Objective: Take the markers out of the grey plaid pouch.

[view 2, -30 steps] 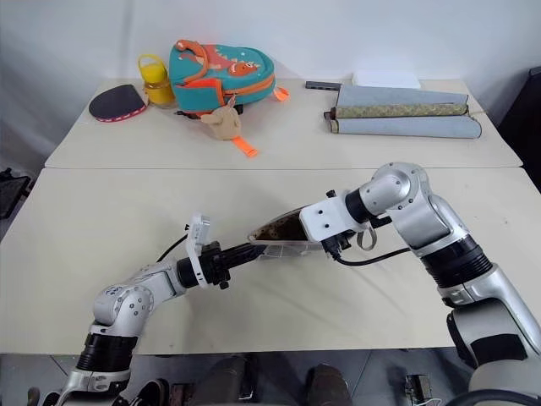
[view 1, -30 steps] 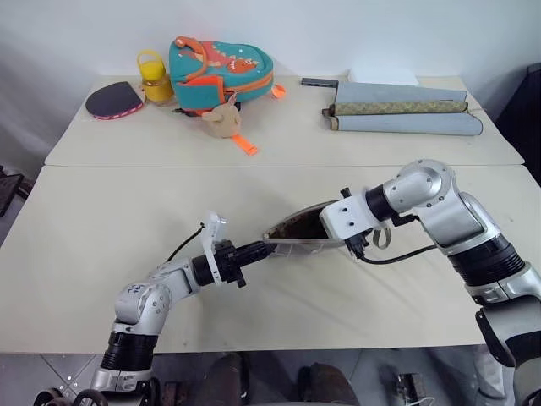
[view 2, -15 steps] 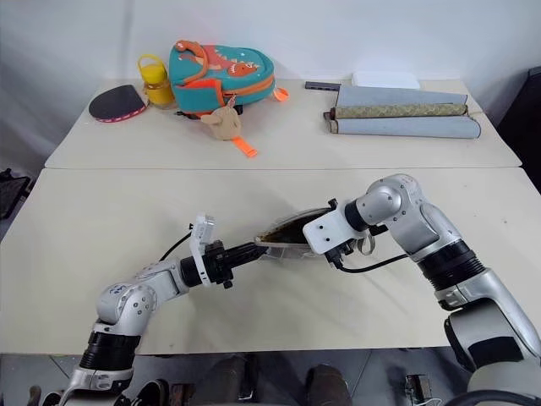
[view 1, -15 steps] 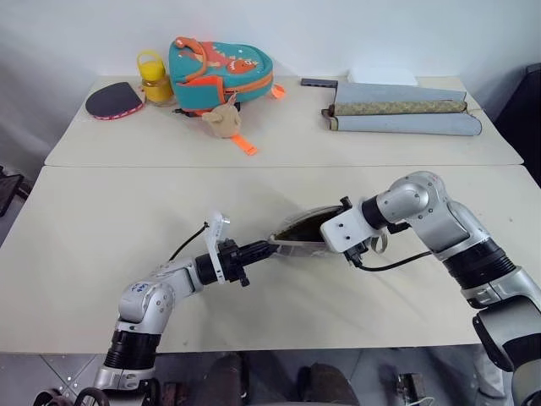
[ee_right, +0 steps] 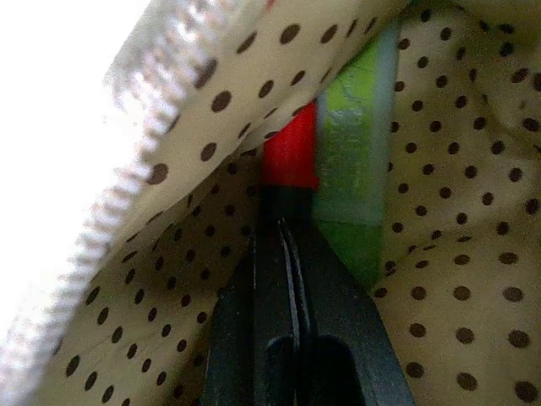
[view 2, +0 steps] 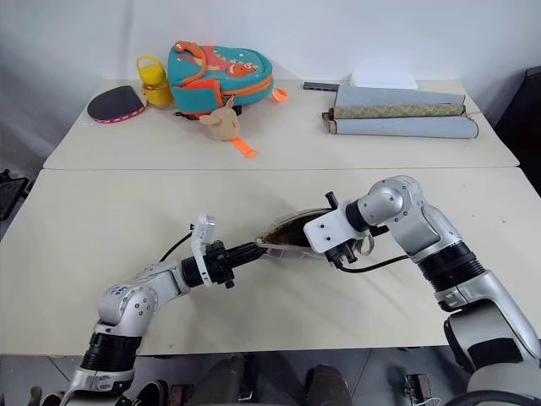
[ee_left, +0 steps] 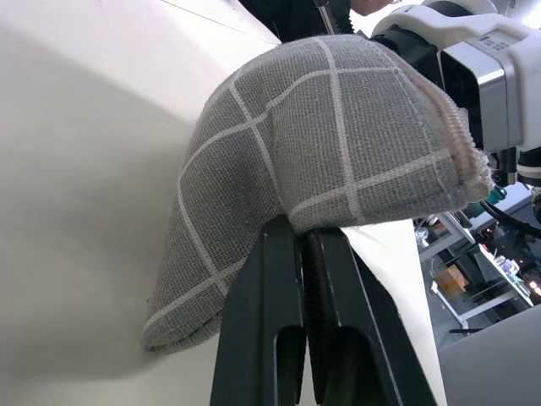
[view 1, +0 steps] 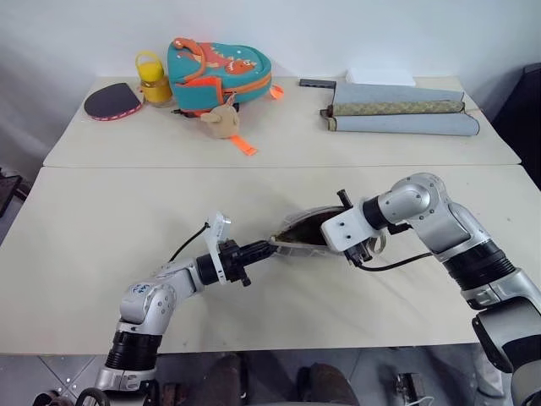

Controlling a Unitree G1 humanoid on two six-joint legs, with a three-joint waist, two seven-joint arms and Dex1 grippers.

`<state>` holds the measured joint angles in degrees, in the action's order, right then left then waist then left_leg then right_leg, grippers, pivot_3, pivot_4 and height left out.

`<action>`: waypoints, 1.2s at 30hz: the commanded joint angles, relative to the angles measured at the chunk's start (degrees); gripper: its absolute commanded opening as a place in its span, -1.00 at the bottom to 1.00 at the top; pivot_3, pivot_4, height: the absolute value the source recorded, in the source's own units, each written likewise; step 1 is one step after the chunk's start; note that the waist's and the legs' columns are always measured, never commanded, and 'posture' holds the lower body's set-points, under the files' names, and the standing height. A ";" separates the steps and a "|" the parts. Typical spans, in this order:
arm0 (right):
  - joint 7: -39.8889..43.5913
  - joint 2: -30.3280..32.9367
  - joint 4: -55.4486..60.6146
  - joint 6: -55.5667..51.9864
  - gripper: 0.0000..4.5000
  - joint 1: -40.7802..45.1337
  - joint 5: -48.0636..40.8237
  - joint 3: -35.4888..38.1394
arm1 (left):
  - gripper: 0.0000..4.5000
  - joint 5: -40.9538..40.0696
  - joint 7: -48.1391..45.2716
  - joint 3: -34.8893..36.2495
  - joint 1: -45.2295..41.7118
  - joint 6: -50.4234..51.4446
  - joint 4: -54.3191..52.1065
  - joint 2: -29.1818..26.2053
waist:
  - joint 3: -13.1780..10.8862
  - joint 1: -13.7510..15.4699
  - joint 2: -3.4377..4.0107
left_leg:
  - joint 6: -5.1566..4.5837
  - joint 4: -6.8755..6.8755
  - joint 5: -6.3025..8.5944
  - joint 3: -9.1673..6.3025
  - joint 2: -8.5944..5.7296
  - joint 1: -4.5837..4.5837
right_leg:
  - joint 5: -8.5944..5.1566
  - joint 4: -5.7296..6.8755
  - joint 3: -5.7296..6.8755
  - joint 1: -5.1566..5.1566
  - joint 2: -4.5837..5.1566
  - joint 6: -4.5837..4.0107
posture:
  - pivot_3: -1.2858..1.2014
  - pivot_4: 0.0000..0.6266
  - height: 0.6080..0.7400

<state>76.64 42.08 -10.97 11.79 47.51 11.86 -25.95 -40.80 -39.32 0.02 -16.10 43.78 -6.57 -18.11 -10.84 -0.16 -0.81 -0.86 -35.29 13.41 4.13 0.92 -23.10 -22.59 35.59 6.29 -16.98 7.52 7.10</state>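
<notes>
The flat grey woven-fabric pouch (view 1: 303,234) with thin white grid lines lies near the middle of the pale, smooth worktop (view 1: 101,220), its mouth gaping upward. Its lining is cream cloth with brown dots, and a toothed zipper runs along the edge. The left hand (ee_left: 303,245), two ribbed black fingers pressed tight together, pinches the pouch's side, bunching the cloth into a hump. The right hand (ee_right: 283,233) is pushed into the opening, its fingers clenched at the black end of the red marker (ee_right: 291,156); whether they truly grip it I cannot tell. Beside that marker, touching it, lies the bright green marker (ee_right: 353,135), smooth and glossy: two markers, both inside the pouch.

At the far edge of the worktop stand one teal-and-orange backpack (view 1: 221,71), one yellow lidded jar (view 1: 155,80), one dark oval paddle (view 1: 111,101), and two long rolled mats (view 1: 401,109).
</notes>
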 commanded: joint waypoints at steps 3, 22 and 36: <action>-1.17 -0.33 0.41 -2.25 -0.99 -0.14 0.32 1.22 | -1.00 -0.28 0.48 1.37 -0.29 -0.20 -0.25 0.12 | 0.00 0.00 0.00 | 0.00 0.00 0.00 0.00 0.00 0.00 | 0.00 0.00 0.01 0.00 -0.01 0.00 | 0.03 -0.52 1.00; 2.65 -0.14 1.36 -6.60 -0.17 -0.28 2.72 -1.09 | -1.00 0.11 0.70 1.27 -1.16 -0.44 0.49 0.76 | 0.00 0.03 0.00 | 0.00 0.00 0.00 -0.04 -0.02 -0.01 | 0.00 -0.02 0.05 0.03 -0.02 0.00 | 0.03 -0.52 1.00; 1.47 -1.52 -0.81 -6.71 -0.17 -1.75 7.63 -3.69 | -1.00 1.14 1.01 1.43 -1.08 -0.95 0.14 0.77 | 0.00 0.04 0.00 | 0.00 0.00 0.00 -0.06 -0.02 0.00 | 0.00 -0.05 0.06 0.07 -0.01 0.00 | 0.03 -0.52 1.00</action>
<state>78.24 40.61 -9.99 5.69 47.19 16.99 -27.78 -40.13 -38.63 0.62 -17.10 43.72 -5.94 -17.19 -10.84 -0.12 -0.81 -0.86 -35.29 13.41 4.06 0.90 -23.09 -22.59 35.53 6.36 -16.89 7.51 7.10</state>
